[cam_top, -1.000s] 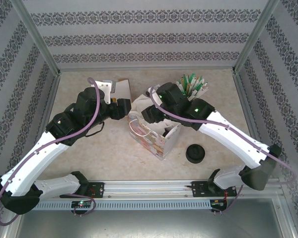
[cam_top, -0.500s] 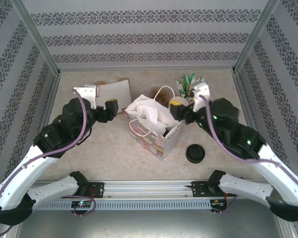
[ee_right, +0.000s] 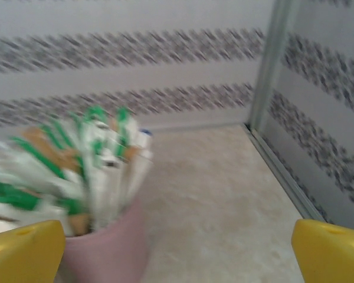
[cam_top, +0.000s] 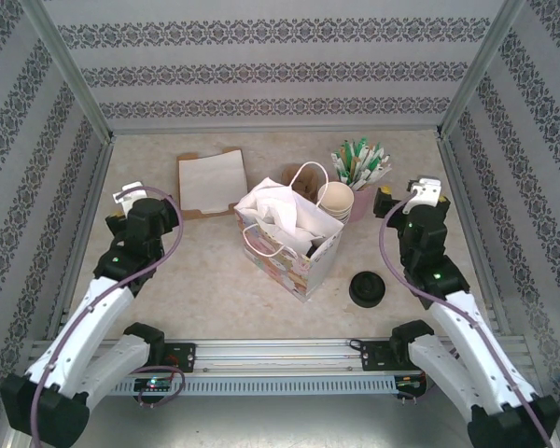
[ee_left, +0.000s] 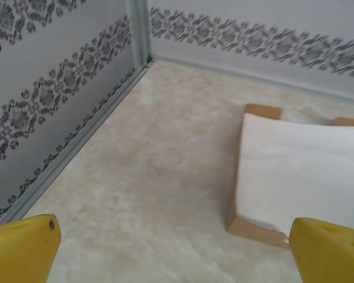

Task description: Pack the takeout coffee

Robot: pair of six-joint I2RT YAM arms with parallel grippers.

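Note:
The takeout coffee is hidden from every view. The paper bag (cam_top: 308, 264) stands upright mid-table, white with a flowered side and looped handles, its mouth stuffed with crumpled white paper. My left gripper (cam_top: 128, 199) hangs left of the bag, well apart from it. In the left wrist view this gripper (ee_left: 177, 253) is open over bare tabletop, its yellow fingertips (ee_left: 20, 247) wide apart. My right gripper (cam_top: 407, 193) is off to the bag's right; the right wrist view shows it (ee_right: 177, 253) open and empty.
A stack of lidless cream cups (cam_top: 336, 198) stands behind the bag. A pink cup of green-and-white sachets (ee_right: 100, 247) is beside it. A squat black stack of lids (cam_top: 368, 289) sits front right. Flat paper sheets (ee_left: 301, 171) lie back left. Patterned walls close three sides.
Both arms have drawn back from the bag's mouth, left arm to the left and right arm to the right. Both grippers have opened wider.

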